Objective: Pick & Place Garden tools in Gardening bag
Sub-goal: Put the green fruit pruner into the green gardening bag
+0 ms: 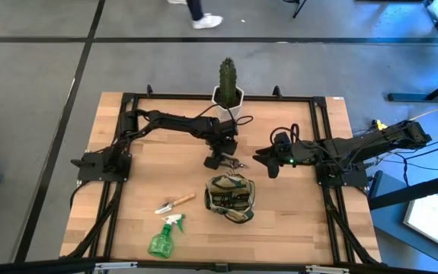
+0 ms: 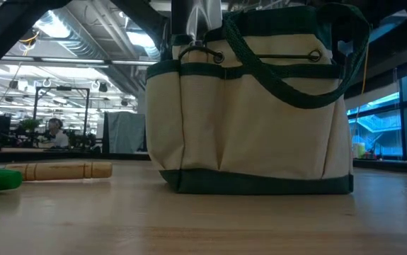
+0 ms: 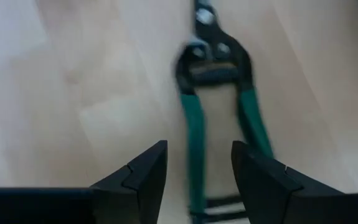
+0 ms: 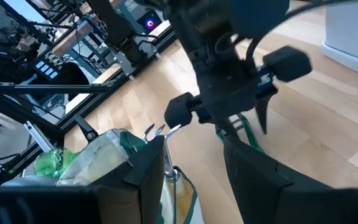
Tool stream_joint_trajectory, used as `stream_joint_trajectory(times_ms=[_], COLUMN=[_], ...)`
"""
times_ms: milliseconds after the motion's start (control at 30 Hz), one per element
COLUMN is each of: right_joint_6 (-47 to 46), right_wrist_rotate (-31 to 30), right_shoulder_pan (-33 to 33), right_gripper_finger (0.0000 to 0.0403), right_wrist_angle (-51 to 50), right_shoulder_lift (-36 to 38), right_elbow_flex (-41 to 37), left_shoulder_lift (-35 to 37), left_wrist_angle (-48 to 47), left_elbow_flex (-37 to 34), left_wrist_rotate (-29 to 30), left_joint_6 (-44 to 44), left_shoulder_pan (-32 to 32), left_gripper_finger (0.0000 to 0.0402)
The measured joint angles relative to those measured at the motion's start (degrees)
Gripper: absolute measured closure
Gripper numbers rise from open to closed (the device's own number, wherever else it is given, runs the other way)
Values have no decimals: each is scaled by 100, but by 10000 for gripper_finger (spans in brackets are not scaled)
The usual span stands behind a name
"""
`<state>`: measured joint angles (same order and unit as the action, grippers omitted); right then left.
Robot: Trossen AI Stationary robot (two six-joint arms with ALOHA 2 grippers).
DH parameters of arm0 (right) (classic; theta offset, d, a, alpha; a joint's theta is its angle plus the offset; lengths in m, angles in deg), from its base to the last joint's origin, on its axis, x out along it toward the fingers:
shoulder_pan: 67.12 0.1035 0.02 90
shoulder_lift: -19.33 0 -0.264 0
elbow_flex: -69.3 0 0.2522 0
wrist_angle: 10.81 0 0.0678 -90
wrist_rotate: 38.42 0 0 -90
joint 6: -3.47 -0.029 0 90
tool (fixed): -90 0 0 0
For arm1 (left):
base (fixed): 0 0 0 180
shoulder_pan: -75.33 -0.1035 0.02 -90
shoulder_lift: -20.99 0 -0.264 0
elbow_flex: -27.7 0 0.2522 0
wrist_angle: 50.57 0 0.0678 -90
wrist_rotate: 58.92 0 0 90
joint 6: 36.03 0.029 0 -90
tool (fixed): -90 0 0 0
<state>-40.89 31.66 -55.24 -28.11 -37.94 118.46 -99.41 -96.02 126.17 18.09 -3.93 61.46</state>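
Though blurred, seemingly shears (image 3: 219, 118) between pincer (image 3: 197, 171).

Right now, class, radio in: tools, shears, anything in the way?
Left tool open above the shears, not gripping. Right tool open, waiting beside the bag. Nothing blocking.

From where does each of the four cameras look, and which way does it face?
High: overhead, looking down; both arms, bag, shears.
Low: table height, level; bag fills it, arm parts above.
Left wrist: facing the table; own open fingers above the shears.
Right wrist: facing the left gripper; own fingers, bag.
Shared: high and left wrist both show the shears.
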Motion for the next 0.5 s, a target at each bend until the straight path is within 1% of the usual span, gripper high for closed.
stream_joint_trajectory(times_ms=[133,233,400,500], right_joint_6=[3,2,16,23], right_wrist_rotate=[-1,-2,-7,-20], right_shoulder_pan=[0,-4,-4,-4], right_gripper_finger=[235,235,235,235], right_wrist_angle=[-12,-13,-15,-15], right_shoulder_lift=[0,2,2,2], right_elbow_flex=[0,0,0,0], left_shoulder_lift=[-32,-35,-37,-79], left_wrist_angle=[-13,-40,-164,-252], left_elbow_flex=[6,4,4,6], left_wrist_rotate=[135,178,564,570], left_joint_6=[-37,-116,-132,-153], left_shoulder_pan=[-13,-12,35,35], left_gripper_finger=[229,241,288,326])
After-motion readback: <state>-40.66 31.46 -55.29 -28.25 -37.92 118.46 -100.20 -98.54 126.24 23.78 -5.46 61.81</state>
